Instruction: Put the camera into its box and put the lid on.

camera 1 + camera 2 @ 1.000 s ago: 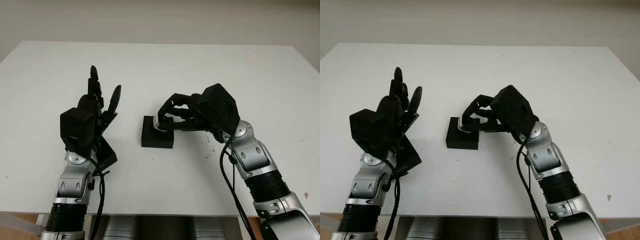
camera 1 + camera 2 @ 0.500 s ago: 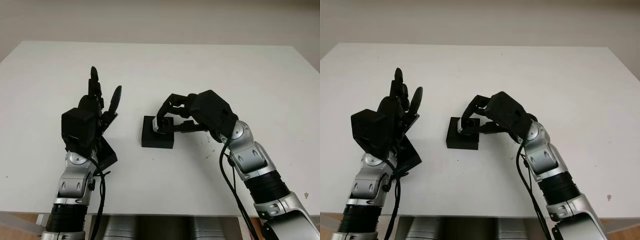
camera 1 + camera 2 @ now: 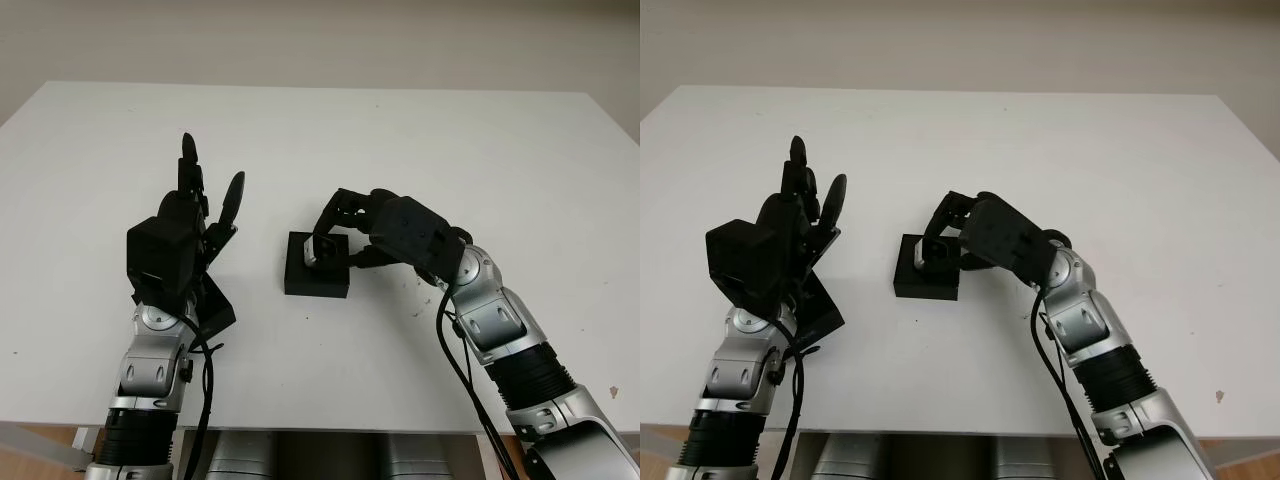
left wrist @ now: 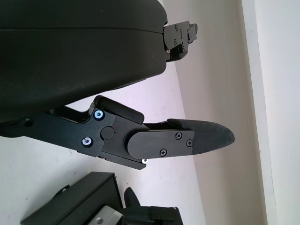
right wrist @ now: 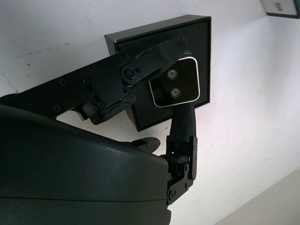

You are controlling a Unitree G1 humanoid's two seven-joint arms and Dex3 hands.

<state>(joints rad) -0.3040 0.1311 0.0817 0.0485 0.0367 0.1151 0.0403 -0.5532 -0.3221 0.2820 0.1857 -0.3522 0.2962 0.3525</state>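
You are in the first step: getting the small silver-edged camera with its glossy black, two-lens face down into the square black open box that sits on the white tabletop. Your right hand pinches the camera between its black fingers, one along the camera's side and another beneath it in the right wrist view. The camera hangs directly over the box's dark cavity, lens face up; whether its underside already touches the box floor, you cannot tell from these views.

Your left hand is raised above the tabletop well to the left of the box, open and holding nothing. Just beside that arm's wrist a flat black piece lies on the tabletop, probably the lid, though the arm covers part of it.

Next, you likely need to lower the camera squarely until it seats inside the walls, keeping its edges parallel to the box so a corner does not catch the rim. Then release and lift the right hand straight up. After that the lid step falls to you, and the left hand is nearest to it.
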